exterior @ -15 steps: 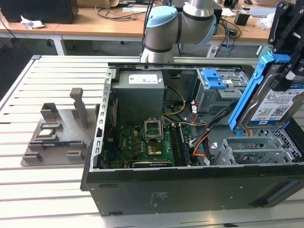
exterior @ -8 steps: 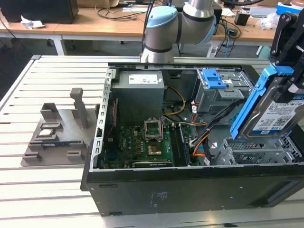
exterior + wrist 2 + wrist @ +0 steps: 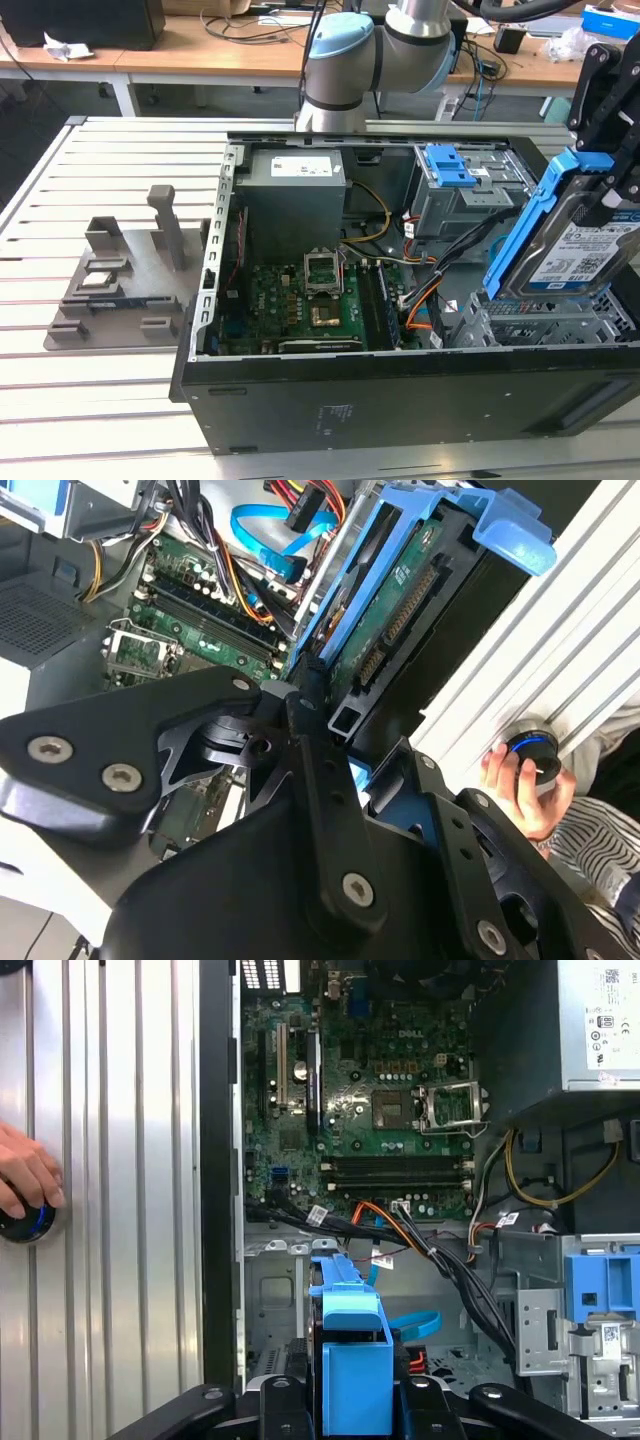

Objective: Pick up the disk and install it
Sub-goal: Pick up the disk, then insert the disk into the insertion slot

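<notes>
Blue-railed disk (image 3: 575,240) clamped in the end effector (image 3: 612,175), held tilted on edge above the drive cage (image 3: 520,322) at the case corner on the exterior view's right; not seated yet. Same grasp in the first wrist view: blue carrier (image 3: 355,1345) pinched between the black fingers (image 3: 283,1400).

Doing it well, as a judgement:
- Level the disk and square the rails with the cage slots before descending; tilted entry likely to jam one rail.
- Connector edge (image 3: 405,605) toward the cable side (orientation looks right, hard to confirm).
- Slow, straight push; no twist while gripped.

Edges and room:
- Cable bundle (image 3: 440,1260), black and orange, runs just beside the cage; snag risk at the lower rail.
- Blue SATA cable (image 3: 415,1325) lies in the bay floor, near the landing spot.
- Case wall (image 3: 400,385) rim close below the disk; upper drive bay with blue latch (image 3: 450,165) near, on the far side.
- Open room above and toward the motherboard (image 3: 300,300).
- Person's hand (image 3: 25,1175) on a knob (image 3: 22,1222) on the slatted tabletop (image 3: 100,180), well apart from the case.
- Grey stand (image 3: 130,270) well apart, no conflict.
</notes>
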{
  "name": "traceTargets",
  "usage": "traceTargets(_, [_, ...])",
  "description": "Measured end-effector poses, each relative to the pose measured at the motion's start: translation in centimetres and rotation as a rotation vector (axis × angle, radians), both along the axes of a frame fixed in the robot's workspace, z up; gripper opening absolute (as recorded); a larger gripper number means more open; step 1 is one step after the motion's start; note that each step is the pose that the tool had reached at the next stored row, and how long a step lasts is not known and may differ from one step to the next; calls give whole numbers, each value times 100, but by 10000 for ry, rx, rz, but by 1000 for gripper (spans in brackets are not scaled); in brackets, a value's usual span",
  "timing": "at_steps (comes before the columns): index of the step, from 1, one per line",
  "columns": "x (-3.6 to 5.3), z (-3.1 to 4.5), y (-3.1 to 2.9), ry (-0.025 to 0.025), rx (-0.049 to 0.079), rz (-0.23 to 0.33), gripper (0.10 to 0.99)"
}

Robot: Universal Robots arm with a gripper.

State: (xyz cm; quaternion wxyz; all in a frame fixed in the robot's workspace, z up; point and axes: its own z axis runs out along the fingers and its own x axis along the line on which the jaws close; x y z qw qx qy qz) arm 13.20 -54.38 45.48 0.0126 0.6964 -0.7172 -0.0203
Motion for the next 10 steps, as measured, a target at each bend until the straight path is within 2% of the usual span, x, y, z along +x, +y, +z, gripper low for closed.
traceTargets(6, [3,-1,0,0,0,0,369])
traceTargets(10, [4,-73,0,0,-20,-34,369])
